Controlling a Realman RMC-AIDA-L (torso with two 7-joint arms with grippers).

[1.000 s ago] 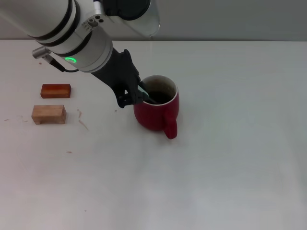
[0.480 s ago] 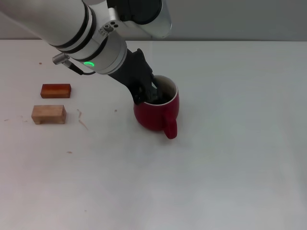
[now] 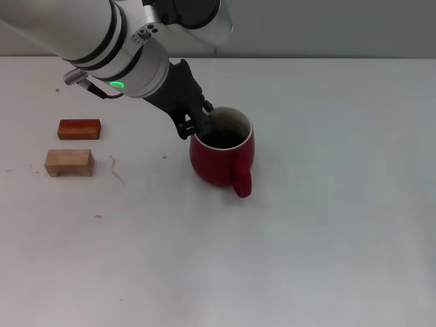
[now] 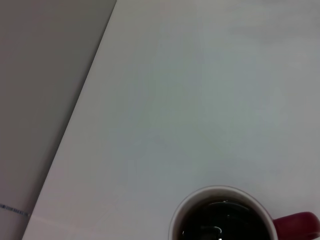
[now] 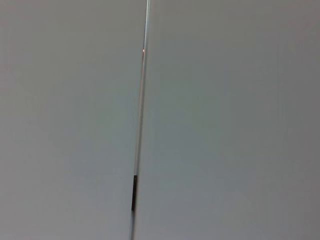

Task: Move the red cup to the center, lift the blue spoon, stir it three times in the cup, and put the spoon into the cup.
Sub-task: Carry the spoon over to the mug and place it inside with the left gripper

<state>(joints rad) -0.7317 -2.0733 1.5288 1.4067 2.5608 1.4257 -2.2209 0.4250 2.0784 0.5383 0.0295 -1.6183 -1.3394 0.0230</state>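
My left end effector (image 3: 199, 121) hangs at the cup's (image 3: 223, 158) far-left rim mid-desk; I can't tell its grip, and the spoon isn't visible to me. Clip that rim and the cup could tip or skid.

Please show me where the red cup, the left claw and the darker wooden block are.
red cup (image 3: 219, 165): head view, on its outer wall.
left claw (image 3: 197, 124): head view, at the fingertips by the cup's rim.
darker wooden block (image 3: 79, 129): head view, on its top face.
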